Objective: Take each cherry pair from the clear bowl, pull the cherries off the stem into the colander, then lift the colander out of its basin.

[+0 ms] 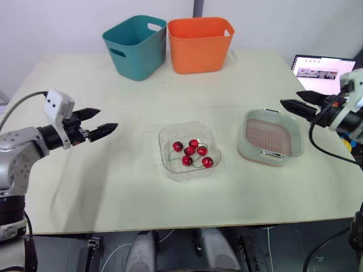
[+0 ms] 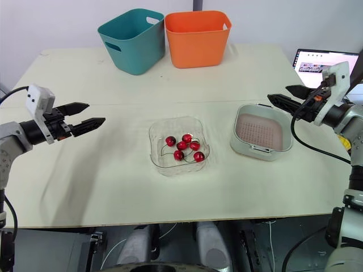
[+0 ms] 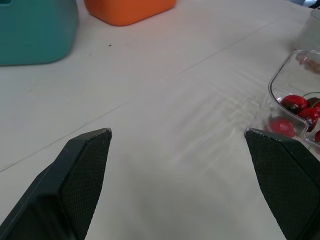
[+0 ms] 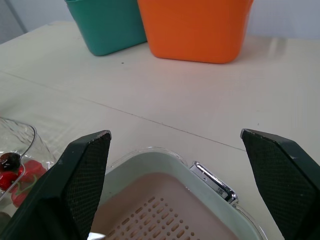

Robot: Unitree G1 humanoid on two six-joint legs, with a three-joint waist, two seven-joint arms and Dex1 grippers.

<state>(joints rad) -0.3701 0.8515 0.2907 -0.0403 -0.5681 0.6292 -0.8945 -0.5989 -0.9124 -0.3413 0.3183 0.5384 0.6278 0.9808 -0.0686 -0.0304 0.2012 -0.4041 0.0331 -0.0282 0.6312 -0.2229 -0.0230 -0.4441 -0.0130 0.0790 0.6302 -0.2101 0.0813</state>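
Cherries (image 1: pixel 193 152), about six on thin green stems, are seen lying in the bowl (image 1: pixel 187 173), which is placed at the middle of the bench (image 1: pixel 113 187), a little toward its front edge. The colander (image 1: pixel 271 139) is seated in its basin (image 1: pixel 243 148) to the right of the bowl, near the right edge, and nothing is seen inside it.

The left hand (image 1: pixel 108 118) is held wide and empty over the left part of the bench, well apart from the bowl. The right hand (image 1: pixel 290 98) is also spread wide and empty, just beside the back right corner of the basin.

It is judged that the first step is not yet begun: no pair is taken out. For the next move, one hand should be brought down into the bowl and closed on one cherry of a pair, so that its partner can be pulled away by the other hand over the colander.

The bench is pale and plain. A teal bin (image 1: pixel 136 45) and an orange bin (image 1: pixel 199 44) are set side by side at the back edge, before a light wall. A lit screen (image 1: pixel 320 68) is seen beyond the right edge.
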